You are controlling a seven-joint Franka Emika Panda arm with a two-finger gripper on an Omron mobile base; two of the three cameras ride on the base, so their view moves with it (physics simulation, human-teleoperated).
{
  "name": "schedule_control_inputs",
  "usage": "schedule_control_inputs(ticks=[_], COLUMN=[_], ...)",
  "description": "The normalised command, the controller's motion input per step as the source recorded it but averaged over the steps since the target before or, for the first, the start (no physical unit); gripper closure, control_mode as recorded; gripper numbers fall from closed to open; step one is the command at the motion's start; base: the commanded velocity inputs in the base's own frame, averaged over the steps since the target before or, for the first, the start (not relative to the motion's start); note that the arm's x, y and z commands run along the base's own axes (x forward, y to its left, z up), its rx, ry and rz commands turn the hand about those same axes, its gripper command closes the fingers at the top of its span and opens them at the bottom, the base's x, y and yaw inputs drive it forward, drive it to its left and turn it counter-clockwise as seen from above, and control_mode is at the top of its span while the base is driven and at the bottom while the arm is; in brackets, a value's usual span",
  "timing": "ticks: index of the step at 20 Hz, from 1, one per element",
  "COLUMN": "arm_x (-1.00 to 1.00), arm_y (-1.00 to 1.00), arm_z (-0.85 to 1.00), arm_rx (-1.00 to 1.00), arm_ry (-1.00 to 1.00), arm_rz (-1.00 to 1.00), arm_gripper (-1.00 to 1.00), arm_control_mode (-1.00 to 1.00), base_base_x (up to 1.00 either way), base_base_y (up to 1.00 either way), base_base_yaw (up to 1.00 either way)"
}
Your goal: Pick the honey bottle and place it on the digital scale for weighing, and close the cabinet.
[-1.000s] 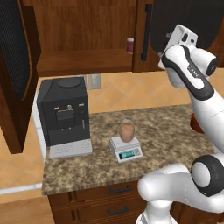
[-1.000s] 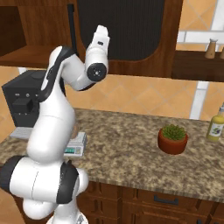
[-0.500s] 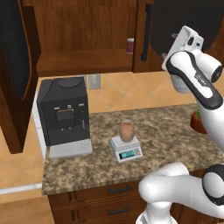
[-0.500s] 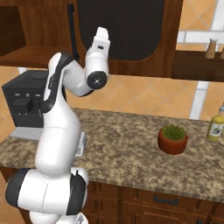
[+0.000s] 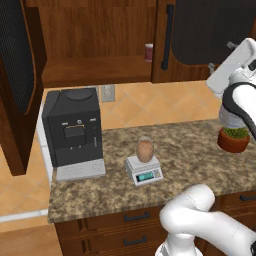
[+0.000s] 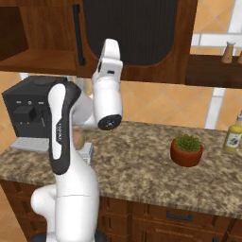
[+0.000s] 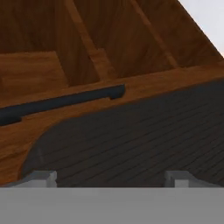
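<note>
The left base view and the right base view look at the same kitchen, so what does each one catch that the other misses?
Left base view alone: the dark red can on the cabinet shelf, the digital scale's display, and the open left door. Right base view alone: a yellow bottle and shakers on a far shelf. Both: the coffee machine, the honey bottle on the scale, the potted plant and the arm.

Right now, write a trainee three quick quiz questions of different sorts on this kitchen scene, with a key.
1. True or false: the honey bottle stands on the digital scale.
2. Which cabinet door hangs wide open: the one beside the coffee machine or the one the end effector faces?
3. Fill in: the small red can sits on the cabinet ____.

Key
1. True.
2. The one beside the coffee machine.
3. Shelf.
</note>
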Motion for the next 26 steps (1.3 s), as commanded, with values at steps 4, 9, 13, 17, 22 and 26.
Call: schedule_control_inputs(ticks=[4, 9, 13, 17, 22, 26], arm_x=[-1.00, -1.00, -1.00, -0.91, -0.89, -0.69], arm_y=[0.30, 0.53, 0.62, 0.63, 0.72, 0.80], arm_z=[0.36, 0.22, 0.25, 0.14, 0.05, 0.01], arm_rx=[0.00, -0.02, -0.10, -0.14, -0.14, -0.10], arm_ry=[-0.39, -0.18, -0.12, -0.07, -0.08, -0.02], arm_rz=[0.00, 0.00, 0.00, 0.00, 0.00, 0.00], arm_gripper=[-1.00, -1.00, -1.00, -1.00, -1.00, -1.00], arm_control_mode=[-1.00, -1.00, -1.00, -1.00, -1.00, -1.00], base_base_x=[0.00, 0.00, 0.00, 0.00, 0.00, 0.00], base_base_y=[0.00, 0.00, 0.00, 0.00, 0.00, 0.00], base_base_yaw=[0.00, 0.00, 0.00, 0.00, 0.00, 0.00])
